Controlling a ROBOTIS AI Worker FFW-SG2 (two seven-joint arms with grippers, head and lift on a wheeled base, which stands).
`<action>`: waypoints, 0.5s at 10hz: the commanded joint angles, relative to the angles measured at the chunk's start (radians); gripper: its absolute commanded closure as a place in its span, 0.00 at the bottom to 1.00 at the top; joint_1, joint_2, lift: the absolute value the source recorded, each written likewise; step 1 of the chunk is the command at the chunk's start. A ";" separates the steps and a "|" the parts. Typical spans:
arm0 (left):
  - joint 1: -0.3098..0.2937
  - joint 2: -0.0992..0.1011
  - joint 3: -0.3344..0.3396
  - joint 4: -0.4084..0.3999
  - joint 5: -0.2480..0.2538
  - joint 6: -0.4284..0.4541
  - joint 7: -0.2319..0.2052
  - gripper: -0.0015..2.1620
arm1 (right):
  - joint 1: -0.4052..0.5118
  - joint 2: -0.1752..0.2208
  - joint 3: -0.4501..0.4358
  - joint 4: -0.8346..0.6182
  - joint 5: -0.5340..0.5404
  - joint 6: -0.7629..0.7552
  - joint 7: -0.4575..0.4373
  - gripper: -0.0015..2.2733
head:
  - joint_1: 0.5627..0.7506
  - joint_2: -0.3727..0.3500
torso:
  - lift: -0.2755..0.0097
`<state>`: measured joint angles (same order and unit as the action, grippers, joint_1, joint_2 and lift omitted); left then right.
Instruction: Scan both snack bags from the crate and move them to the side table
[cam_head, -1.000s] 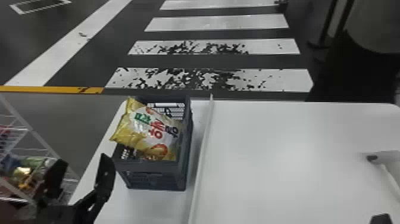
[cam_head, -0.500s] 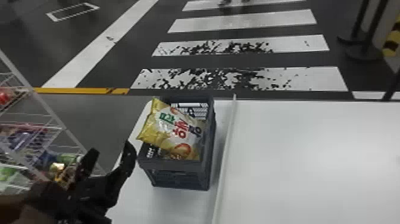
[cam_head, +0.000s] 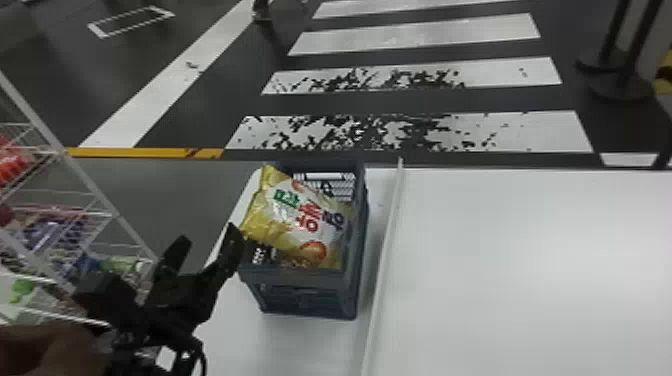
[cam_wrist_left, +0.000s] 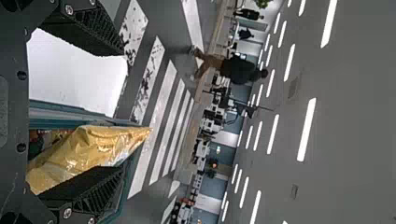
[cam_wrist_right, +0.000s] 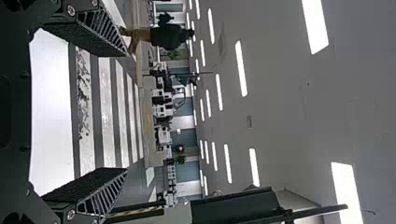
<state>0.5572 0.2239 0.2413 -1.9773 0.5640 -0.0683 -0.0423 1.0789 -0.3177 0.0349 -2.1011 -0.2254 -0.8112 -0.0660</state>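
The robot's left claw (cam_head: 207, 239) has edged closer to the crate (cam_head: 307, 295), spread wide and pinching nothing. The yellow snack bag (cam_head: 300, 220) leans inside, crumpled edge towards the claw — so a grasp looks next, I'd say, with scanning presumably after.

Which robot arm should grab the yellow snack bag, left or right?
Left, I'd say. The left end effector is open beside the crate, with the yellow snack bag close by. The right end effector has nothing between its fingers.
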 joint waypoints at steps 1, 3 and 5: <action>-0.025 0.000 0.007 -0.002 0.062 0.046 -0.018 0.06 | 0.009 -0.001 -0.009 -0.003 0.000 -0.009 0.000 0.05 | 0.70 0.83 | 0.63; -0.065 -0.008 0.006 -0.005 0.096 0.138 -0.021 0.06 | 0.009 -0.004 -0.009 -0.005 0.000 -0.018 0.000 0.05 | 0.70 0.81 | 0.63; -0.114 -0.017 -0.005 0.003 0.094 0.249 -0.008 0.06 | 0.021 -0.009 -0.017 -0.005 0.000 -0.082 0.000 0.05 | 0.70 0.78 | 0.63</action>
<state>0.4579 0.2094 0.2397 -1.9762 0.6582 0.1479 -0.0509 1.0953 -0.3258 0.0218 -2.1061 -0.2255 -0.8723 -0.0659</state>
